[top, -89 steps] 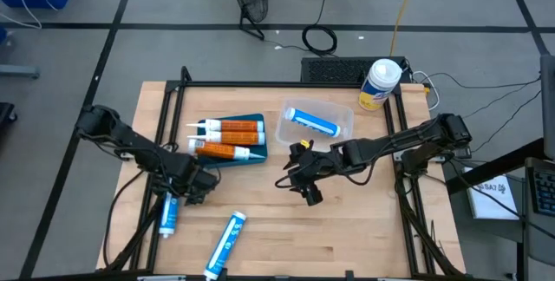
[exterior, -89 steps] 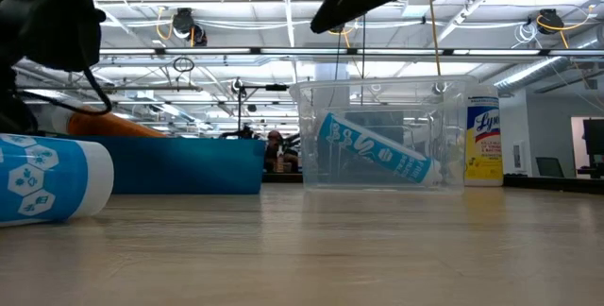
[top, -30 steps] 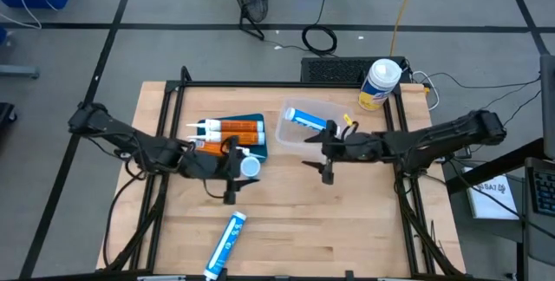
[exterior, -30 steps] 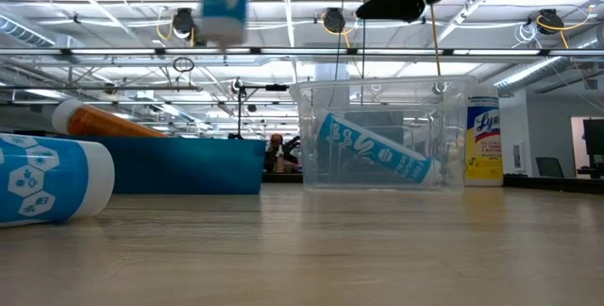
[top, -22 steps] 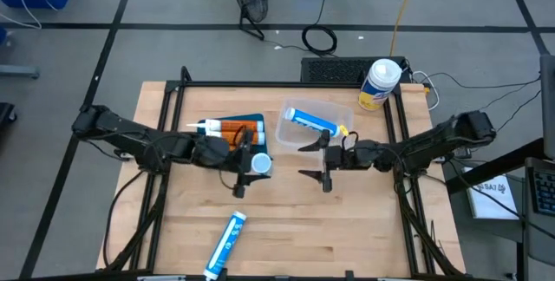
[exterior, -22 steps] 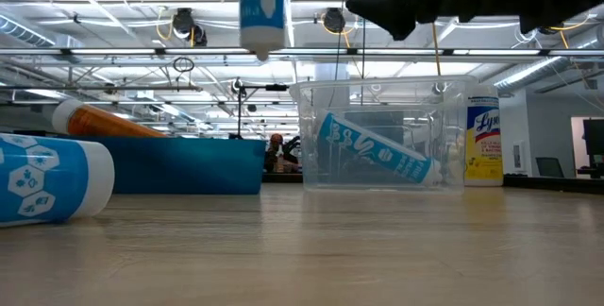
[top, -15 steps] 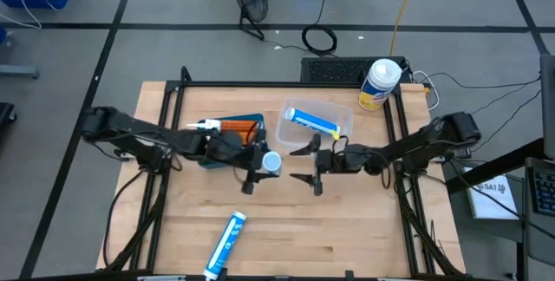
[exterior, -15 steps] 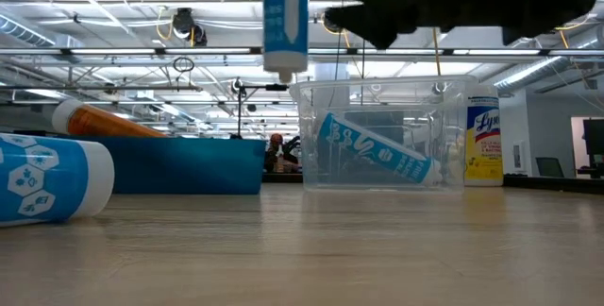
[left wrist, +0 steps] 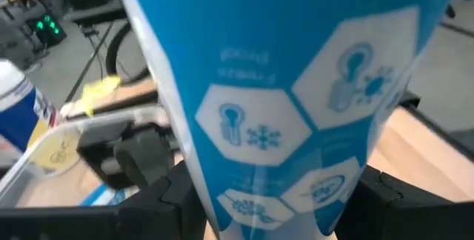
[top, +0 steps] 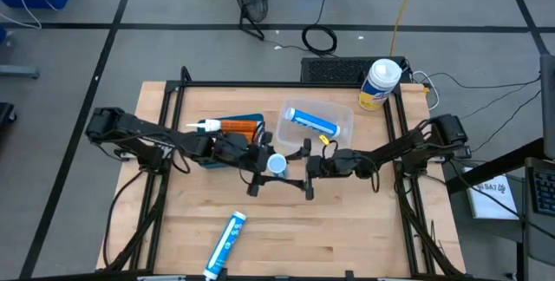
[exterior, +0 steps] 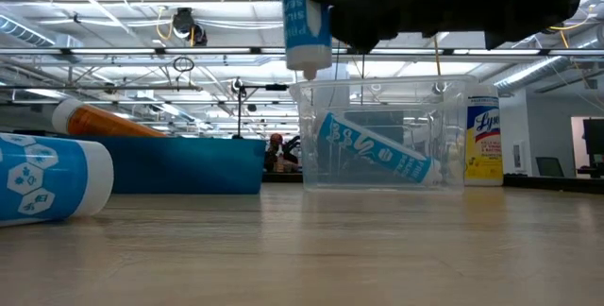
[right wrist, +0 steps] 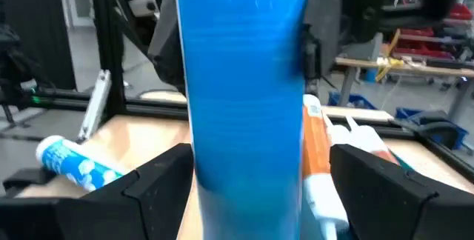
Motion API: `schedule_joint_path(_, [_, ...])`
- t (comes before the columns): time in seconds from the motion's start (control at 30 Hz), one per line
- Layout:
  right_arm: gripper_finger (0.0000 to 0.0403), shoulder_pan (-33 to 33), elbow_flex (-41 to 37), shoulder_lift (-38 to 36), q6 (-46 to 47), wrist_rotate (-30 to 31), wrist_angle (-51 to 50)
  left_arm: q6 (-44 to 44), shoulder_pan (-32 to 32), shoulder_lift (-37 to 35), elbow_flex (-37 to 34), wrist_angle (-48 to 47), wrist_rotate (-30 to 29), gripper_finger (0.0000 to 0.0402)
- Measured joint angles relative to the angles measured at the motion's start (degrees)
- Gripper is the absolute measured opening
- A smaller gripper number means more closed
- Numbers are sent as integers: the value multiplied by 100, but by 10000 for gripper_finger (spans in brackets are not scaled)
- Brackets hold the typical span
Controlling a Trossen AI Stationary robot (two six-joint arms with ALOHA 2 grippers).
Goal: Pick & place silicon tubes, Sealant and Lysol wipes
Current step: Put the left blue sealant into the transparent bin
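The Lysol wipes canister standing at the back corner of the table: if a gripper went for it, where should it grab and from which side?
Probably around the yellow body of the Lysol wipes, below the white domed top, which looks too rounded to pinch. It stands upright, so level fingers coming from the table's middle would suit; the clear bin sits close by on that side.

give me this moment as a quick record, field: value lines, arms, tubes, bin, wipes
left gripper: shut on a blue tube, held upright in the air, cap down
right gripper: open, fingers either side of that tube
clear bin: one blue tube inside, leaning
blue tray: orange nozzle tubes
loose tube: lying near the front edge
Lysol wipes: upright, back right corner
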Motion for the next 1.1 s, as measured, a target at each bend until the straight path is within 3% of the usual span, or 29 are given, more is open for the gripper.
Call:
schedule_joint_path(0.33, [279, 0, 223, 336, -20, -412, 433, -12, 13, 1, 0, 257, 204, 213])
schedule_joint_path(0.57, [203, -2, 221, 336, -5, -432, 385, -110, 21, 1, 0, 262, 212, 213])
schedule_joint_path(0.83, [203, -7, 221, 334, -107, -449, 308, -180, 10, 1, 0, 246, -1, 212])
schedule_joint_path(0.9, [203, -9, 223, 334, -121, -437, 277, -320, 9, -1, 0, 254, -64, 232])
schedule_joint_path(1.1, [203, -4, 214, 341, -166, -399, 29, -854, 19, -372, 9, 307, -173, 360])
